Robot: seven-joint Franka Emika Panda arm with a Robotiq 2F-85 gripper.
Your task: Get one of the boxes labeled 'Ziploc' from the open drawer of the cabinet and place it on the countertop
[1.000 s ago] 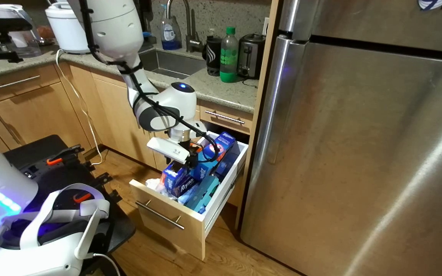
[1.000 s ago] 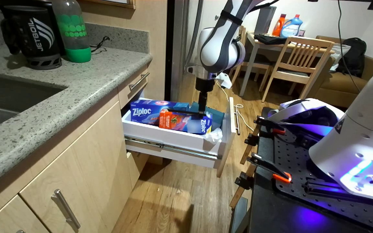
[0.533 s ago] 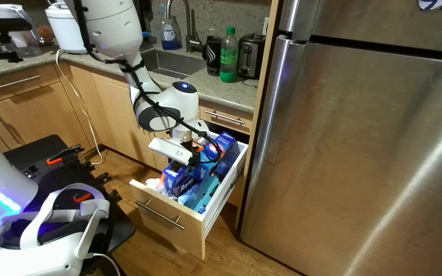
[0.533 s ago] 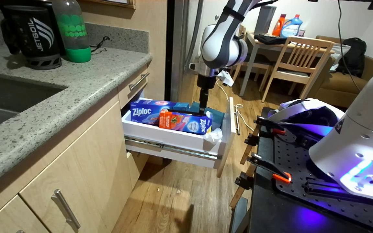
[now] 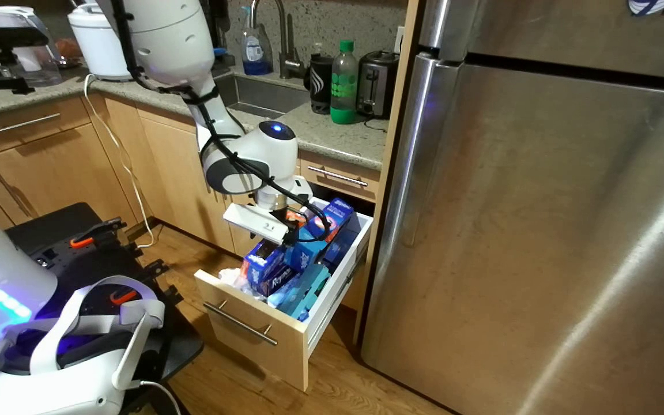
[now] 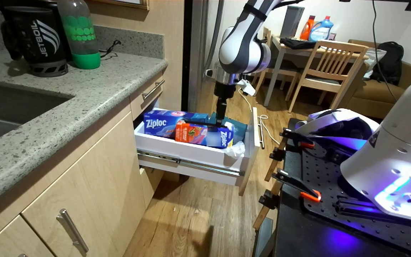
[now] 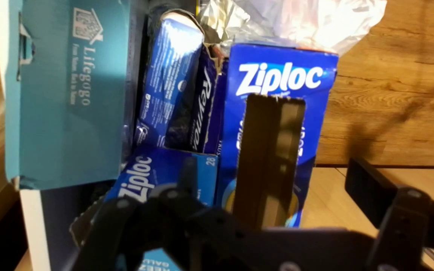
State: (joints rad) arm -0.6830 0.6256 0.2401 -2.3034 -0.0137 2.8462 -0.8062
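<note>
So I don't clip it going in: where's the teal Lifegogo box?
In the wrist view, the Lifegogo box is at left, in the drawer, just left of a blue package and up-left of a Ziploc box.

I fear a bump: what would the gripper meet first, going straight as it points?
The gripper would likely meet the opened Ziploc box below; depth is unclear, and one jaw might catch the neighbouring Ziploc box.

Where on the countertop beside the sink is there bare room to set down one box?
On the countertop, a free patch lies between the sink, the green-bottomed bottle and the front edge. Behind, it is crowded: this bottle, the Jetboil mug and the toaster stand close together. The open drawer is also crowded, with Ziploc boxes and the Lifegogo box.
</note>
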